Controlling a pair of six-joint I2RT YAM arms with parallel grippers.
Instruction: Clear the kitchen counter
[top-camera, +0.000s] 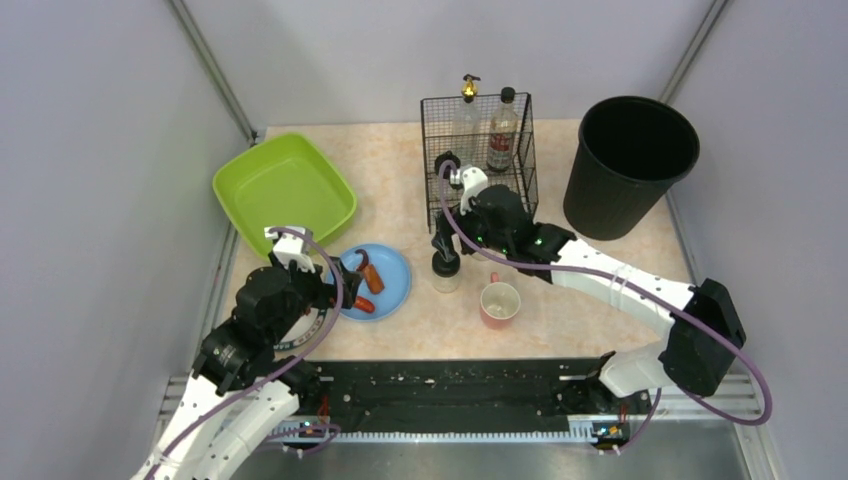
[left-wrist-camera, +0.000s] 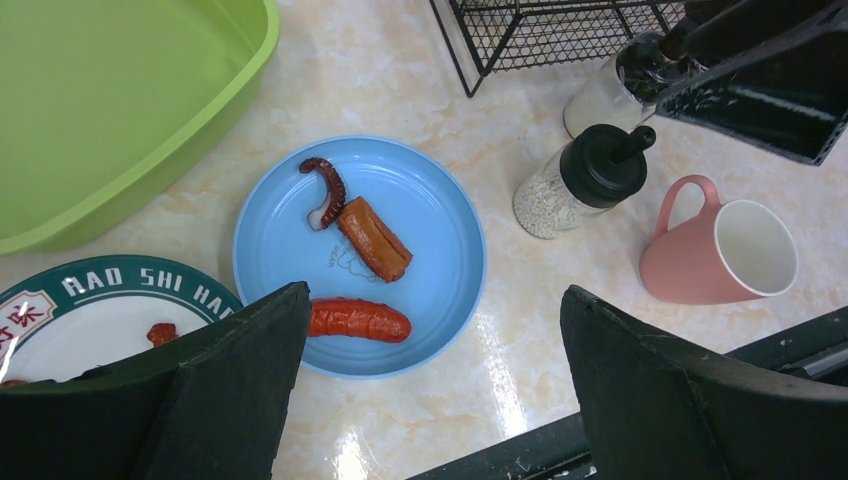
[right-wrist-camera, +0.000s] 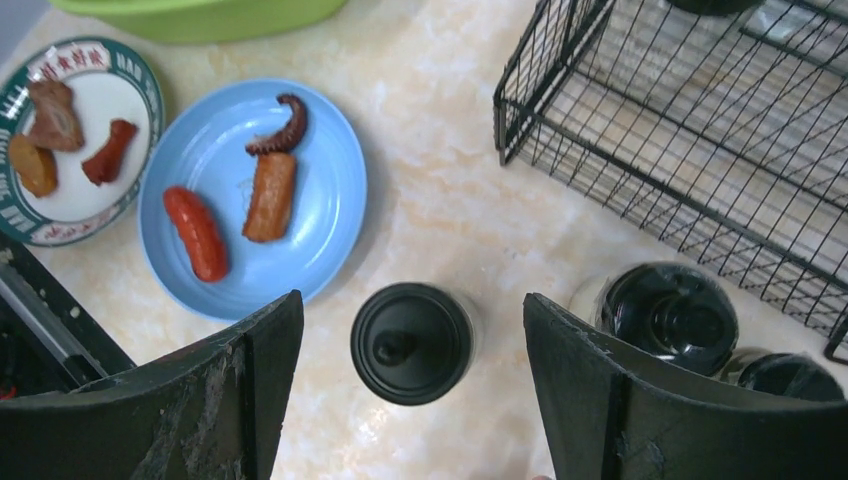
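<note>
The beige stone-look kitchen counter (top-camera: 400, 170) fills the middle of the overhead view, between grey walls. On its left sit a lime-green tub (top-camera: 285, 185) and a blue plate (top-camera: 398, 262) holding a sausage (left-wrist-camera: 358, 319) and an octopus tentacle (left-wrist-camera: 328, 190). A black-lidded jar (right-wrist-camera: 412, 345) and a pink mug (top-camera: 500, 303) stand at centre, with a wire basket (top-camera: 478, 150) and a black bin (top-camera: 628, 165) behind. The left gripper (left-wrist-camera: 435, 300) hangs over the plate's near edge, jaws wide apart and empty. The right gripper (right-wrist-camera: 412, 300) is above and behind the jar's lid, jaws apart, not touching it.
</note>
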